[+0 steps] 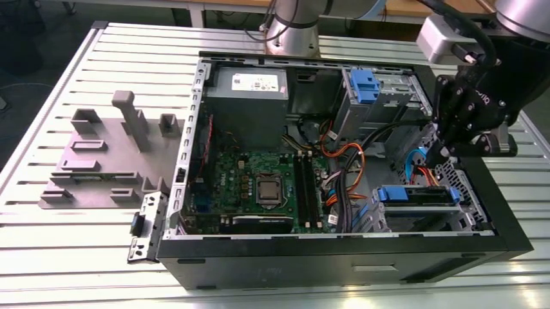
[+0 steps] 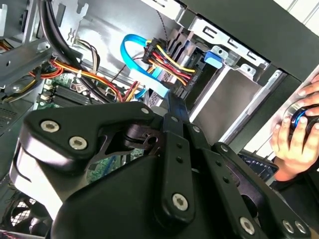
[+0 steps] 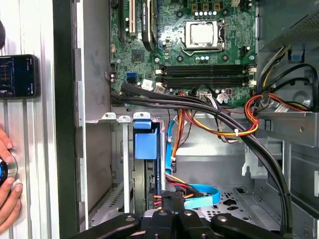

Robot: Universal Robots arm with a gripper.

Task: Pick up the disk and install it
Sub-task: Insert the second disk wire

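One broad tabletop of pale ribbed metal slats carries everything. On it lies a black, boxy computer case with its side panel off, so its insides face up.

Toward the exterior view's left, just beside the case, rests a matte grey plastic tray with blocky upright posts and rectangular pockets.

Inside the case, a dull grey sheet-metal power supply with a white sticker sits at the far wall. Below it lies a green circuit board, flat and densely studded, with a square silver chip socket and long black memory slots.

At the near corner on the exterior view's right stands a bare, folded-steel drive cage.

The disk sits slotted in that cage, a flat dark slab edged by its glossy bright blue plastic carrier. In the first wrist view its blue tab shows between the cage's silver rails, and in the second wrist view it peeks out of the cage.

The gripper, black and angular with bolted link plates, hangs just above the cage, apart from the disk. In both wrist views its jaws look drawn narrow, close to a bundle of red, yellow and orange wires and a flat, looping light-blue cable. Whether they pinch anything cannot be told.

Outside the case wall, a person's hand rests on a dark round knob.
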